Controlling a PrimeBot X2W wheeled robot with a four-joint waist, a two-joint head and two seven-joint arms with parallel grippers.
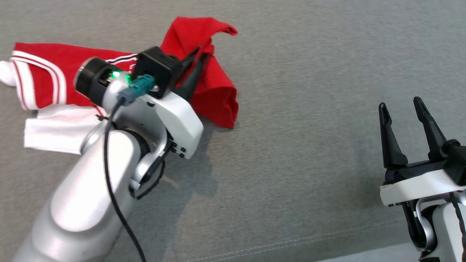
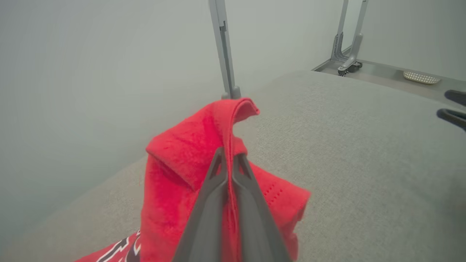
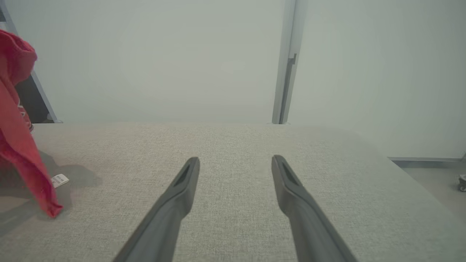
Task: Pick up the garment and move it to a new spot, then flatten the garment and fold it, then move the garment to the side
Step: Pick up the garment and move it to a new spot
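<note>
The garment [image 1: 212, 89] is red with white stripes and white panels, lying crumpled at the upper left of the grey padded surface. My left gripper [image 1: 201, 54] is shut on a raised red fold of it; in the left wrist view the garment [image 2: 182, 171] bunches around the gripper [image 2: 228, 154] and hangs from the closed fingers. My right gripper [image 1: 402, 105] stands open at the lower right, well apart from the cloth, with nothing between its fingers. In the right wrist view the gripper [image 3: 236, 161] hovers over bare fabric, and the garment [image 3: 18, 145] hangs at the far left.
The grey padded surface [image 1: 315, 143] stretches wide to the right of the garment. Its front seam and edge [image 1: 299, 245] run along the bottom. Metal frame posts [image 2: 224, 47] stand behind the surface against a pale wall. A small white label [image 3: 60, 180] lies beside the cloth.
</note>
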